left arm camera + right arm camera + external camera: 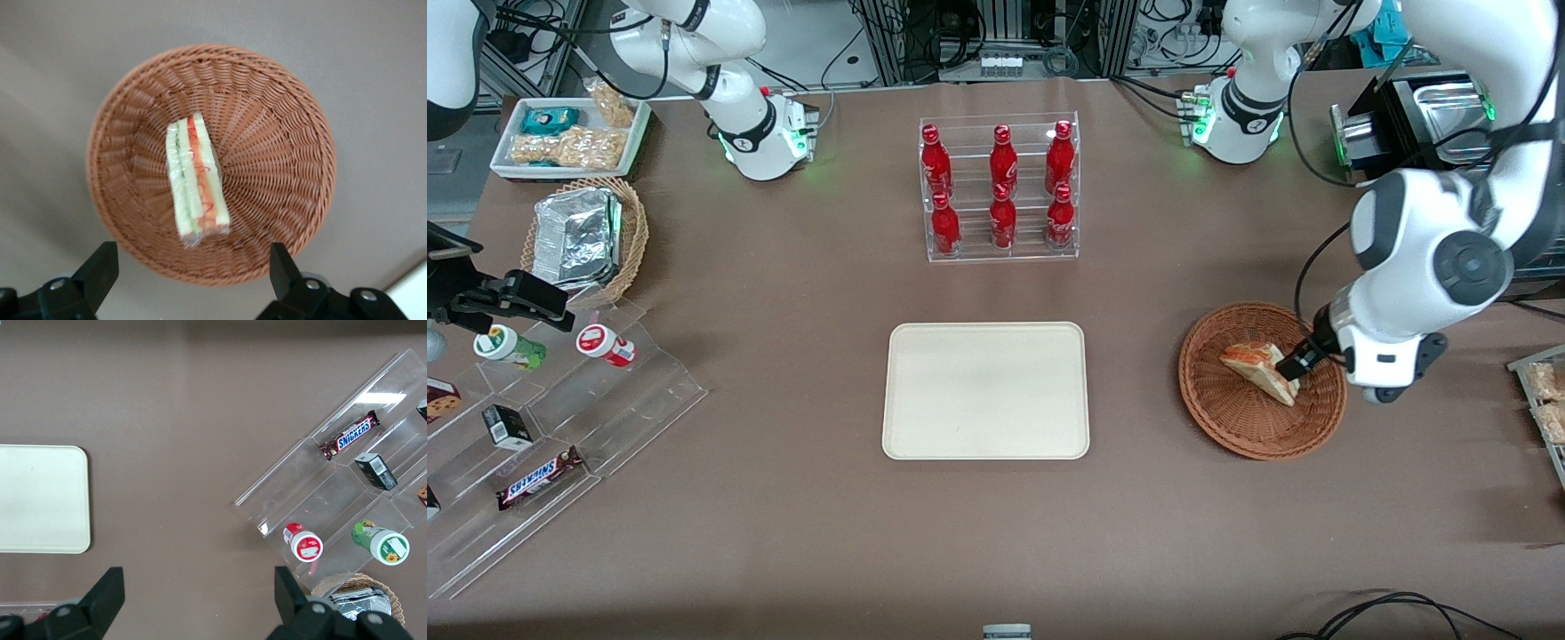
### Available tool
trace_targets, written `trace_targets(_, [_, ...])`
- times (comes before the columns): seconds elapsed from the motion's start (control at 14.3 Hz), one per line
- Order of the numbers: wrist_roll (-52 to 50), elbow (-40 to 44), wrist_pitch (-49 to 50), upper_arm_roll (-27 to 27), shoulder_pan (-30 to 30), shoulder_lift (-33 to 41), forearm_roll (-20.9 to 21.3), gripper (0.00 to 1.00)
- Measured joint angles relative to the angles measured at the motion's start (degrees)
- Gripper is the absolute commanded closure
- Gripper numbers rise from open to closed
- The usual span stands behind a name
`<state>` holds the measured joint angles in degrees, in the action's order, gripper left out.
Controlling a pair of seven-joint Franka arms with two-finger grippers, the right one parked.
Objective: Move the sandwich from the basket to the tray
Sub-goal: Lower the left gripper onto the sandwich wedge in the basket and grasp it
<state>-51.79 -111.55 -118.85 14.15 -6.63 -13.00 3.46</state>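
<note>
- I'm seeing the claw (1291,366) hanging over the basket (1232,418), on the working arm's end of the table. Its two fingers (99,265) are spread wide, wider than the sandwich, and they're gripping nothing.
- From the wrist camera the fingers are sitting apart from the sandwich (195,177), with the basket (280,133) rim showing between them.
- The sandwich (1258,366) is lying in the basket, on its woven floor, wrapped in clear film. I'm reading white bread with green and orange-red layers along its cut edge.
- In the front view the fingertips are showing right at one end of the sandwich; they are not touching it but hovering above it.
- The tray (985,391) is lying flat on the brown table (783,533), beside the basket toward the parked arm's end, with a strip of table between them. Nothing is lying on it.
- A clear rack of red bottles (1000,188) is standing farther from the front camera than the tray.
- A clear stepped stand (560,418) with a Snickers bar (539,478) is sitting at the parked arm's end, near a tan basket with a foil pack (576,238).
</note>
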Motion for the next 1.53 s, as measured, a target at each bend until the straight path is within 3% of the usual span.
trace_targets(0.28, [-8.1, -7.2, -11.2, -0.1, 0.0, -1.3, 0.0, 0.0])
trace_targets(0.84, [-9.4, -10.1, -11.8, -0.4, -0.1, -3.1, 0.0, 0.0])
trace_targets(0.91, [-9.4, -10.1, -11.8, -0.4, -0.1, -3.5, 0.0, 0.11])
trace_targets(1.05, [-9.4, -10.1, -11.9, -0.4, -0.2, -4.3, 0.0, 0.72])
trace_targets(1.12, [-9.5, -10.0, -11.9, -0.4, -0.3, -4.6, 0.0, 0.9])
trace_targets(1.53, [-9.0, -5.0, -5.3, -0.6, -0.6, -4.8, 0.2, 0.95])
